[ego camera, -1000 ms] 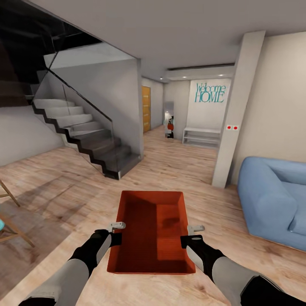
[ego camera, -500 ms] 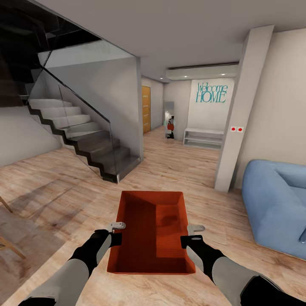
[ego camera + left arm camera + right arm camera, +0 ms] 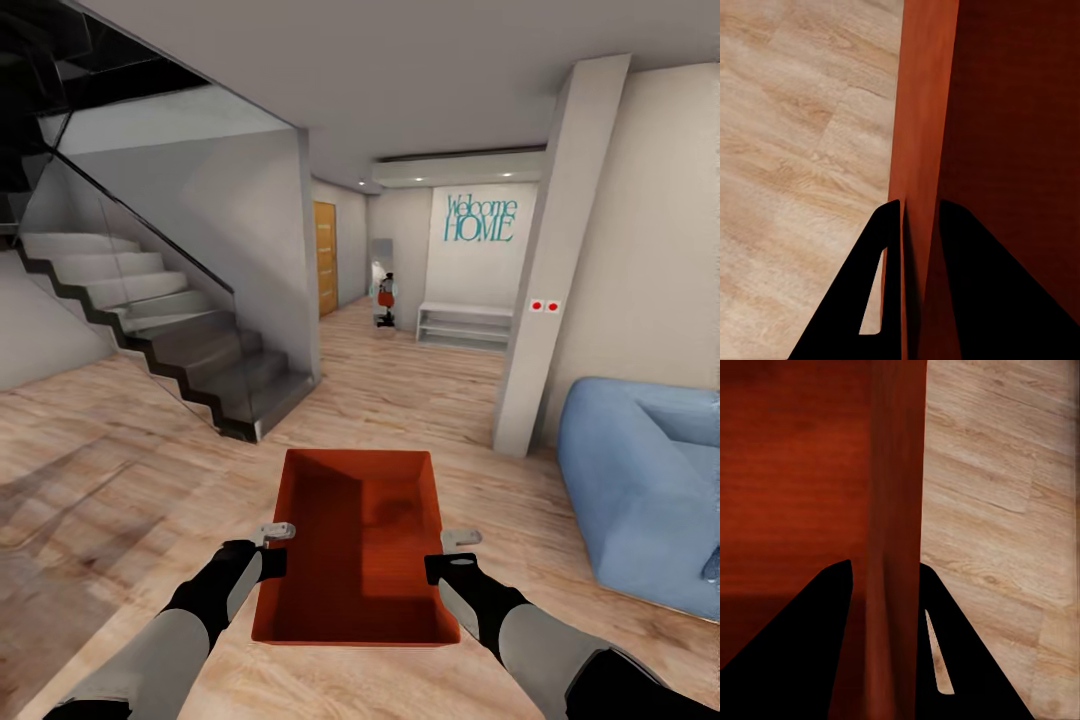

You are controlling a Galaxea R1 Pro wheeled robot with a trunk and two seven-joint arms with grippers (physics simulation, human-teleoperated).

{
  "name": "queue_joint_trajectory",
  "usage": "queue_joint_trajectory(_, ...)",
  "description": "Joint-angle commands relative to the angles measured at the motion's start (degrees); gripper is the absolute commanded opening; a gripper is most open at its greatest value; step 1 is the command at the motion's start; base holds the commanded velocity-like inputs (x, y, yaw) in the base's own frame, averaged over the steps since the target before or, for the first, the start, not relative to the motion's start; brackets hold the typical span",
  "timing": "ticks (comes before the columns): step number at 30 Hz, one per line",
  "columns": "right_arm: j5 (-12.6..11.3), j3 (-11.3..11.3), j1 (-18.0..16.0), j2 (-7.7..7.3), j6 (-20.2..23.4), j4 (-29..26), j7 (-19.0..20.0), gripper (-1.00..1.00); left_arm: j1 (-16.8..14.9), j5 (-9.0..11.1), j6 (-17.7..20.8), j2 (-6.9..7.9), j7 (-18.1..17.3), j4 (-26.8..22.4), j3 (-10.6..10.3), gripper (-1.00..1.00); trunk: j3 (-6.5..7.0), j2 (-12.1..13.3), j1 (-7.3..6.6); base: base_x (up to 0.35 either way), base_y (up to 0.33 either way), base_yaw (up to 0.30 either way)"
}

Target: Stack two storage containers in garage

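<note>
Storage container [image 3: 357, 545] carried at 12 o'clock over the living room wood floor [image 3: 120, 450]. Left end effector [image 3: 270, 562] and right end effector [image 3: 437, 568] each pinch one long wall between their fingers [image 3: 889, 285], keeping the load level and centred. Sofa [image 3: 640, 480] at 2 o'clock, stairs [image 3: 170, 340] at 10 o'clock.

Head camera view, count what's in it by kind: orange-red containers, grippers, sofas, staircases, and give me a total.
Orange-red storage container: 1
Grippers: 2, the left gripper and the right gripper, each clamped on a side wall of the container
Blue sofa: 1
Staircase: 1
Total: 5
</note>
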Motion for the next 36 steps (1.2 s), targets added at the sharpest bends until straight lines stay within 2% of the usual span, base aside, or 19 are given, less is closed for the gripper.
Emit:
queue_joint_trajectory(1,0.15,0.01,-0.03,0.10,0.37,-1.51,-0.40,-1.00,0.04,-0.57,0.37,-0.07,0.66,-0.06,0.02,-1.00,-0.02,-0.04,0.05,0.321,0.000,-0.156)
queue_joint_trajectory(36,0.15,0.01,-0.03,0.09,0.37,-1.51,-0.40,-1.00,0.04,-0.57,0.17,-0.07,0.66,0.11,-0.04,-1.00,-0.02,-0.04,0.05,0.321,0.000,-0.013)
